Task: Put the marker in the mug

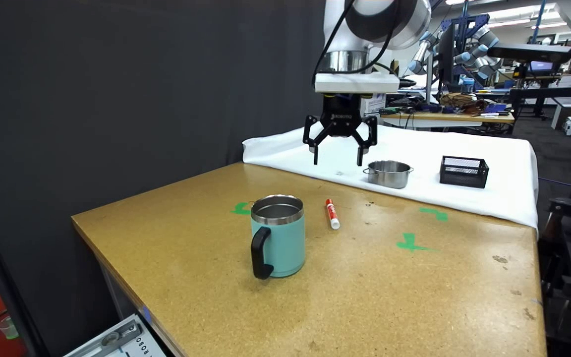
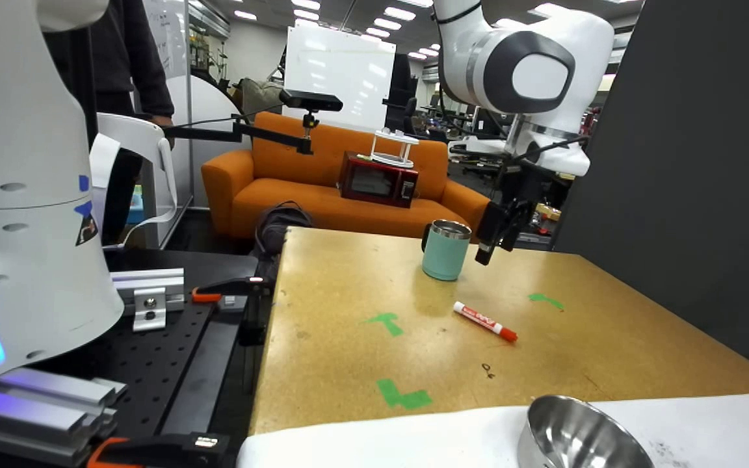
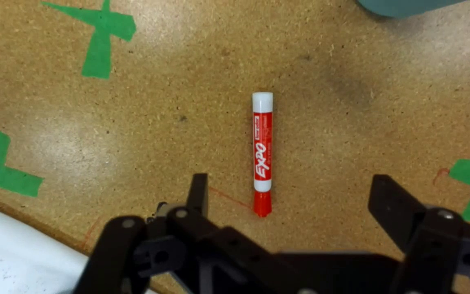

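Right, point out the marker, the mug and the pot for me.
Marker (image 3: 262, 153): wrist view, on the red printed barrel.
Mug (image 1: 284, 245): in an exterior view, on the teal side wall.
Pot (image 1: 389, 179): in an exterior view, on the outer metal wall, below the rim.

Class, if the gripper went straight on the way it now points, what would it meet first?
Probably the marker: the open gripper points downward, and in the wrist view the marker lies between its fingers. Depth is unclear, so it might touch the table beside the marker first.
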Available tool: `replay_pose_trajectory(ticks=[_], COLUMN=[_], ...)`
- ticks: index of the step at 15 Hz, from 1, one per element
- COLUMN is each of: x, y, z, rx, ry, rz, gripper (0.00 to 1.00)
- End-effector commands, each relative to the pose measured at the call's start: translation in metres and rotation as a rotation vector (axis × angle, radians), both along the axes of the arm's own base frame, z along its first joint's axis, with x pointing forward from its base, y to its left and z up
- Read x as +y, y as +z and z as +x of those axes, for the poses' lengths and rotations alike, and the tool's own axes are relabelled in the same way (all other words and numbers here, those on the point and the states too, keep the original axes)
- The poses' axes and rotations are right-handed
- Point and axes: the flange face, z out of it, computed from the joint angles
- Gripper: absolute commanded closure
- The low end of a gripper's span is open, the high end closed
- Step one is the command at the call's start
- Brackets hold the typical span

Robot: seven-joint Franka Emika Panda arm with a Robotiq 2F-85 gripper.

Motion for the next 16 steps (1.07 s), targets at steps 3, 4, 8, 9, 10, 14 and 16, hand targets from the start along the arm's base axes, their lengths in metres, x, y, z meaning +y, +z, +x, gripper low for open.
replay_pose_trajectory(ticks=[3,4,8,9,10,14,16], x=[-0.001,-0.001,-0.001,-0.001,-0.001,-0.002,-0.005], y=[-0.024,-0.028,-0.026,-0.026,-0.026,-0.045,-0.055], z=[0.000,0.000,0.002,0.002,0.002,0.002,0.002], rx=[0.008,0.010,0.002,0.002,0.002,0.007,-0.008], ry=[0.060,0.074,0.085,0.085,0.085,0.062,0.054], rz=[0.028,0.035,0.037,0.037,0.037,-0.001,-0.001], gripper=[0.00,0.00,0.00,0.00,0.00,0.00,0.00])
